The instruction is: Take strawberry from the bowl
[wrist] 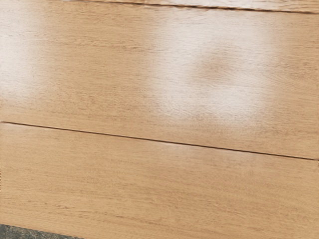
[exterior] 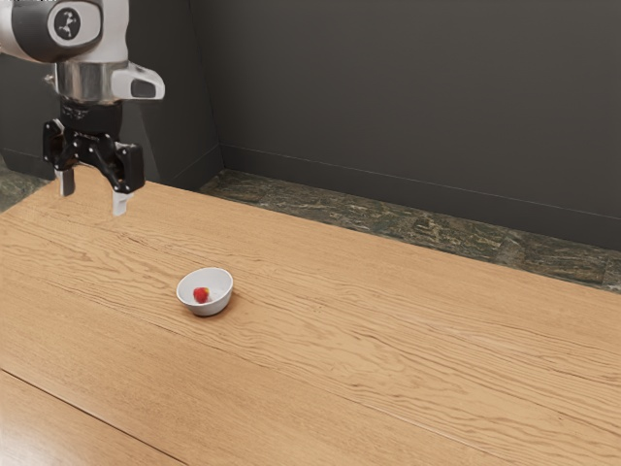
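Holds the pincer [exterior: 93,194] above the bench [exterior: 388,340], toward the exterior view's upper left, fingers spread wide with a clear gap between. Has the red strawberry [exterior: 201,293] inside the small white bowl [exterior: 220,284], set on the bench well apart from the pincer. In the wrist view, looks onto wooden planks with dark seams and pale glare, plus a corner of dark floor [wrist: 30,234].

The arm [exterior: 89,82] is cut by the exterior view's upper and left edges, its mark [exterior: 67,23] is too small for reading, the table [exterior: 388,340] is cut in both views, and the yellowish spot [exterior: 207,291] at the strawberry [exterior: 199,294] is too tiny to tell.
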Available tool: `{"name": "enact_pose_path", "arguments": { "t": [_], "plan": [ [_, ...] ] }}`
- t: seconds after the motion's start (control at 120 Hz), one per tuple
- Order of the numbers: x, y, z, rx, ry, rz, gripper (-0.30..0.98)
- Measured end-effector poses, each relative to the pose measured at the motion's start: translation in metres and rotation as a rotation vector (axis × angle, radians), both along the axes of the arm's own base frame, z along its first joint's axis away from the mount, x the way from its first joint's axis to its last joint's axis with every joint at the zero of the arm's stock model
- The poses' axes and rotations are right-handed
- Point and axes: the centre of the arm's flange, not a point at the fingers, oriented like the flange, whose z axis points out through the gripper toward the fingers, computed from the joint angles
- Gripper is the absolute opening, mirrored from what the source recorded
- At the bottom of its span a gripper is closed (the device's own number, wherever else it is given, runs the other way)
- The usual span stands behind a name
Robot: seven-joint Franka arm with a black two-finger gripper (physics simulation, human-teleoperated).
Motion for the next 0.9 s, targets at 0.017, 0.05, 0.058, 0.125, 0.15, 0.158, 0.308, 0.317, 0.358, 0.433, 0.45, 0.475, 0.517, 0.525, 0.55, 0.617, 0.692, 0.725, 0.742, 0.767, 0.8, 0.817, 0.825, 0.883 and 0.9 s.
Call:
{"name": "enact_pose_path", "arguments": {
  "t": [0.017, 0.05, 0.058, 0.125, 0.15, 0.158, 0.308, 0.317, 0.358, 0.433, 0.45, 0.475, 0.517, 0.525, 0.55, 0.617, 0.692, 0.725, 0.742, 0.767, 0.8, 0.817, 0.825, 0.883, 0.9],
  "plan": [
    [0.003, 0.000, 0.001, 0.002, -0.022, -0.003, 0.69],
    [0.008, 0.002, 0.003, 0.003, -0.061, -0.006, 0.69],
    [0.009, 0.002, 0.003, 0.003, -0.069, -0.006, 0.69],
    [0.017, 0.004, -0.003, 0.004, -0.112, -0.012, 0.69],
    [0.021, 0.004, -0.008, 0.003, -0.116, -0.016, 0.69],
    [0.023, 0.004, -0.009, 0.001, -0.118, -0.017, 0.69],
    [0.101, 0.049, -0.111, -0.059, -0.060, -0.013, 0.69],
    [0.104, 0.052, -0.118, -0.060, -0.058, -0.013, 0.69],
    [0.119, 0.067, -0.150, -0.064, -0.046, -0.009, 0.62],
    [0.137, 0.101, -0.195, -0.065, -0.054, -0.014, 0.47],
    [0.140, 0.108, -0.201, -0.065, -0.064, -0.023, 0.44],
    [0.144, 0.114, -0.206, -0.064, -0.081, -0.043, 0.40],
    [0.149, 0.120, -0.212, -0.063, -0.110, -0.080, 0.34],
    [0.150, 0.120, -0.213, -0.063, -0.114, -0.088, 0.33],
    [0.152, 0.121, -0.216, -0.063, -0.128, -0.114, 0.31],
    [0.156, 0.115, -0.222, -0.066, -0.159, -0.190, 0.25],
    [0.155, 0.100, -0.234, -0.077, -0.178, -0.284, 0.21],
    [0.155, 0.094, -0.239, -0.083, -0.184, -0.320, 0.20],
    [0.154, 0.092, -0.242, -0.087, -0.186, -0.335, 0.19],
    [0.153, 0.091, -0.246, -0.093, -0.189, -0.355, 0.18],
    [0.153, 0.090, -0.252, -0.100, -0.193, -0.380, 0.17],
    [0.153, 0.089, -0.255, -0.104, -0.195, -0.393, 0.17],
    [0.154, 0.088, -0.257, -0.107, -0.196, -0.399, 0.17],
    [0.156, 0.088, -0.267, -0.121, -0.204, -0.436, 0.16],
    [0.157, 0.089, -0.269, -0.124, -0.205, -0.445, 0.16]
  ]
}}
